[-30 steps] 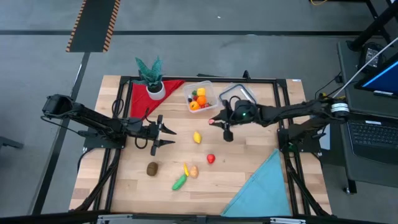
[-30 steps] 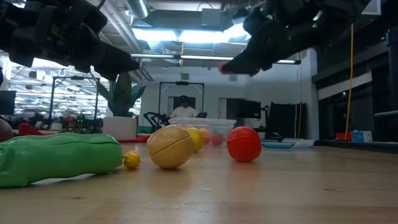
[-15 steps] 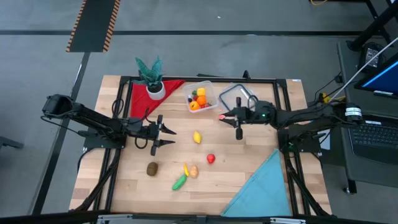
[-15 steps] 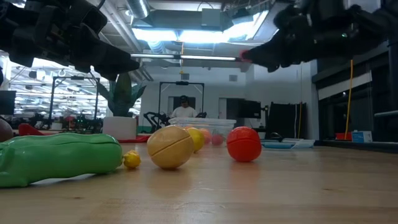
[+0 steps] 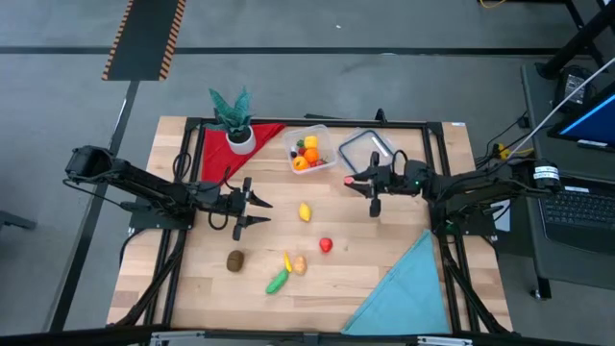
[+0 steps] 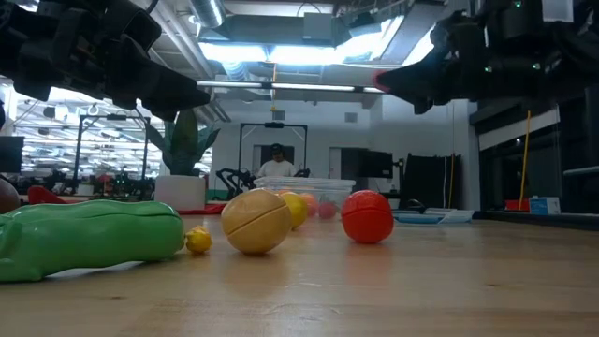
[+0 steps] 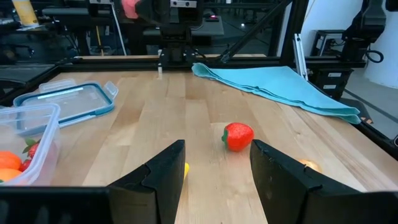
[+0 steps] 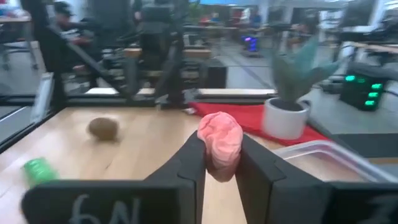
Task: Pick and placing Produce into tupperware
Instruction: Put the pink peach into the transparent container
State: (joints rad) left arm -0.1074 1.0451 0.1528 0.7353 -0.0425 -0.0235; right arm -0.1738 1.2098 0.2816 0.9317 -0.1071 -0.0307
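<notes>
— Produce: where is it on the worktop?

— Spread from the front edge to the back. Closest to the front edge, about mid-width, a green piece lies with a small yellow piece and a tan piece just beside it. A brown piece sits apart from them, toward the left edge. Further back come a red piece and then a lemon, near the worktop's middle. More produce, orange, red and yellow, is already inside the tupperware by the back edge.

— And the grippers?

— The left gripper hangs over the worktop's left half, level with the lemon, its fingers spread and empty. The right gripper is further back, raised above the worktop right of centre. It is clenched on a pink piece, held between the fingertips.

— Is it over the tupperware?

— No. It is off to the tupperware's right, close to the lid lying by the back edge.

— What could go wrong?

— If the fingers let go here, the pink piece would likely land on the bare wood or the lid and roll. The hold is only at the tips, so it might slip in transit. Dropped from this height onto the heaped produce, it could bounce out.
</notes>
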